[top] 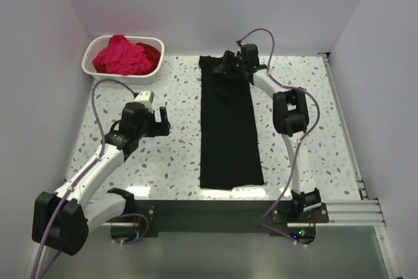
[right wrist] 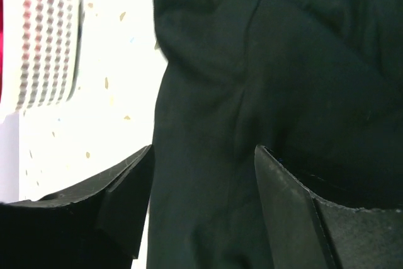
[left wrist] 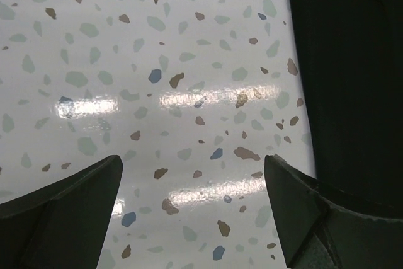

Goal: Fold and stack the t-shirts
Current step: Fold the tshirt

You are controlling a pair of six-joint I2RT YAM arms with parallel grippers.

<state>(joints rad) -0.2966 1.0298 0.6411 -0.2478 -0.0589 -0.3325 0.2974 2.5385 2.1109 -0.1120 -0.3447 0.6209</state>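
White walls on three sides, glossy white table (top: 170,142) with grey, brown and blue speckle, light glare on it in the left wrist view.

Left gripper (top: 159,121): fingers spread wide, nothing between them. It hangs over bare tabletop, left of the black t-shirt (top: 230,135) and apart from it. In its own wrist view the left gripper (left wrist: 192,162) frames only speckled surface; the black t-shirt (left wrist: 352,61) edge runs down the right side of that view, just past the right-hand finger. No contact with cloth or table that I can see.

Right gripper (top: 225,70): arm reached out to the far end of the black t-shirt, tool over the bunched cloth there. Wrist view shows the right gripper (right wrist: 203,152) with fingers apart and a clear gap, wrinkled black t-shirt (right wrist: 283,61) filling the view beyond them. No cloth pinched between the tips. Can't tell whether the tips touch the fabric.

Black t-shirt: mid-table, folded into a long narrow strip running from near edge to far edge, lying flat; far end rumpled under the right tool.

White lattice basket (top: 117,78) in the far-left corner, well apart from both tools; also at the left edge of the right wrist view (right wrist: 44,42). Inside it: crumpled magenta-pink t-shirt (top: 121,57) heaped up, deep red t-shirt (top: 151,51) behind it on the right side.
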